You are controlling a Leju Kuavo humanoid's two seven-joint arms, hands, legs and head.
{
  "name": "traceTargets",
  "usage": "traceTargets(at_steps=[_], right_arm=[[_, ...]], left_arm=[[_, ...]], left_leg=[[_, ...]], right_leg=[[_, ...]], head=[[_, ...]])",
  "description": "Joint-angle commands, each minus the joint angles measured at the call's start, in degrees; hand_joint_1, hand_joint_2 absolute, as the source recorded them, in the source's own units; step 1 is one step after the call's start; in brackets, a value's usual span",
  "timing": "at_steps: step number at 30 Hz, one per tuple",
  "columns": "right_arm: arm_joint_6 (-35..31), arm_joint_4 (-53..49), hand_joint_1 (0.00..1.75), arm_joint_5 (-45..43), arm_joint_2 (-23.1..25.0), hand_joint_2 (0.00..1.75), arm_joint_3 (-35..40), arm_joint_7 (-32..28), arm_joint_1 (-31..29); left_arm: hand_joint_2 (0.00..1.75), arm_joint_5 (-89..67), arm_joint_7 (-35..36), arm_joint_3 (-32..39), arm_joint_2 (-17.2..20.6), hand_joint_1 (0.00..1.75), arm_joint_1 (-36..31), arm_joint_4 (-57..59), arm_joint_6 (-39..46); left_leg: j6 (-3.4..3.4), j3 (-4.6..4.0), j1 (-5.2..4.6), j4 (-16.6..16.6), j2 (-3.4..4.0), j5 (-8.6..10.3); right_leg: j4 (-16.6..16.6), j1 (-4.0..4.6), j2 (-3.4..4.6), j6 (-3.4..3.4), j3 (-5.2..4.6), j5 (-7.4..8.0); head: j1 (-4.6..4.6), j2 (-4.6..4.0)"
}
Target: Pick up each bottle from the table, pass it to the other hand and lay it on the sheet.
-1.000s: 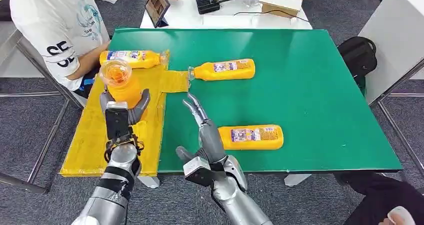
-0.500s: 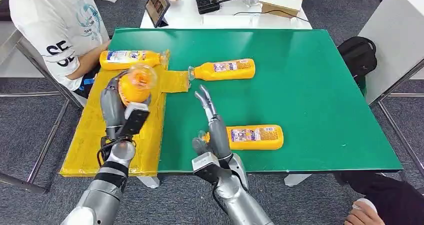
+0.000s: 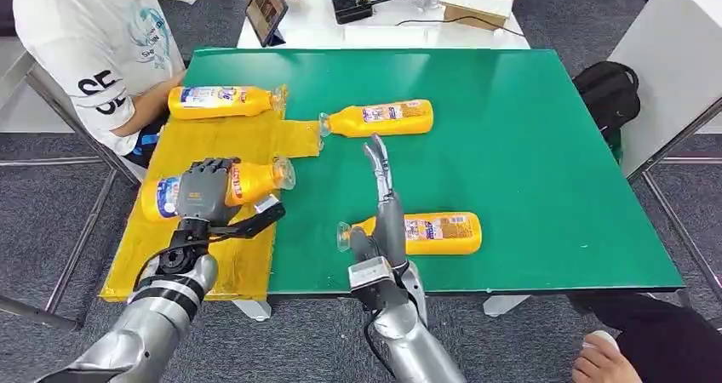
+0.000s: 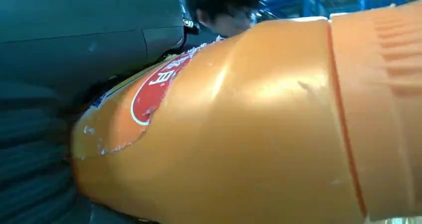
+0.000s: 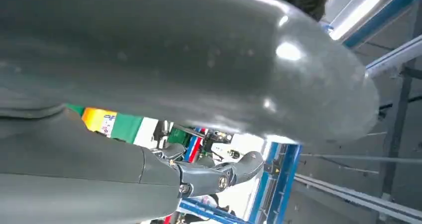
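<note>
Head view shows your left hand (image 3: 203, 193) wrapped around the bottle (image 3: 223, 186), held on its side low over the yellow sheet (image 3: 162, 238); settle it flat before releasing (right hand (image 3: 381, 204) hangs empty, fingers straight, beside the nearest table bottle (image 3: 430, 232))

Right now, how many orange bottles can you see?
4. One lies at the yellow sheet's far edge, one is in the left hand over the sheet, two lie on the green table: far and near.
</note>
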Motion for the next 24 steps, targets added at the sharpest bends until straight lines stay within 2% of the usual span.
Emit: traceTargets(at_steps=[1, 2, 6, 17, 20, 24], right_arm=[[0.3, 1.0, 0.00, -0.9, -2.2, 0.00, 1.5, -1.9, -1.2], [0.3, 1.0, 0.00, -0.9, -2.2, 0.00, 1.5, -1.9, -1.2], [0.5, 1.5, 0.00, -0.8, -2.0, 0.00, 1.6, -1.9, -1.1], [0.5, 1.5, 0.00, -0.8, -2.1, 0.00, 1.7, -1.9, -1.1], [0.5, 1.5, 0.00, -0.8, -2.1, 0.00, 1.7, -1.9, -1.1], [1.0, 2.6, 0.00, -0.5, -1.9, 0.00, 1.3, -1.9, -1.2]], left_arm=[[1.75, 1.1, -0.2, -5.5, 2.5, 1.75, -7.7, 17.7, -0.8], [1.75, 1.1, -0.2, -5.5, 2.5, 1.75, -7.7, 17.7, -0.8], [1.75, 2.6, -0.5, -3.6, 2.4, 1.75, -8.1, 18.2, -3.5], [1.75, 2.6, -0.5, -3.5, 2.6, 1.75, -8.2, 18.2, -3.6], [1.75, 2.6, -0.5, -3.5, 2.6, 1.75, -8.2, 18.2, -3.6], [1.75, 3.6, -0.9, -1.8, 2.7, 1.75, -8.0, 18.3, -7.2]], left_leg=[[0.07, 0.34, 0.04, 0.0, -0.03, -0.11], [0.04, 0.16, 0.02, 0.0, -0.08, -0.05], [0.08, 0.35, 0.04, 0.0, -0.06, -0.14], [0.05, 0.13, 0.03, 0.0, -0.07, -0.05], [0.08, 0.31, 0.05, 0.0, -0.04, -0.12], [0.08, 0.34, 0.05, 0.0, -0.03, -0.14]], right_leg=[[-0.1, 0.08, -0.09, -0.19, 0.37, -0.11], [0.0, 0.06, -0.05, -0.12, 0.20, -0.04], [0.0, 0.10, -0.07, -0.21, 0.39, -0.13], [0.0, 0.05, -0.05, -0.10, 0.17, -0.04], [0.0, 0.10, -0.06, -0.19, 0.35, -0.10], [0.0, 0.11, -0.05, -0.20, 0.38, -0.12]], head=[[-0.02, 0.00], [-0.04, 0.00], [-0.04, 0.00], [-0.04, 0.00], [-0.04, 0.00], [-0.04, 0.00]])
